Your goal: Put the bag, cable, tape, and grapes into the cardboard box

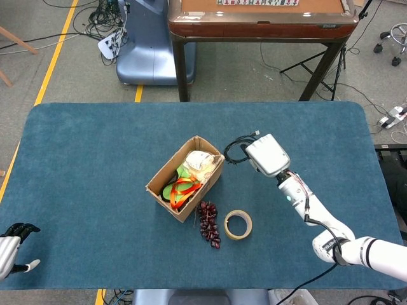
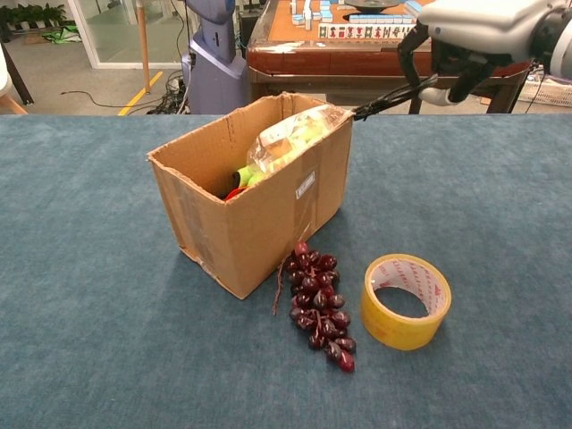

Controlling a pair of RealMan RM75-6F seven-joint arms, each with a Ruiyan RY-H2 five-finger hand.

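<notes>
The open cardboard box [image 1: 166, 189] [image 2: 255, 228] stands mid-table with the clear bag [image 1: 201, 161] [image 2: 295, 134] and some green and orange items inside. My right hand [image 1: 268, 155] [image 2: 465, 40] holds the coiled black cable [image 1: 235, 149] [image 2: 386, 98] in the air, just right of the box's far corner. Dark red grapes [image 1: 209, 223] [image 2: 318, 306] lie on the cloth in front of the box. The yellow tape roll [image 1: 238, 224] [image 2: 407, 300] lies flat to their right. My left hand [image 1: 11, 249] rests at the table's near left corner, holding nothing, fingers partly curled.
The blue cloth table [image 1: 95, 159] stretches wide to the left of the box. Behind it stand a brown mahjong table [image 1: 261, 19] and a grey-blue robot base [image 1: 149, 47]. Cables lie on the floor.
</notes>
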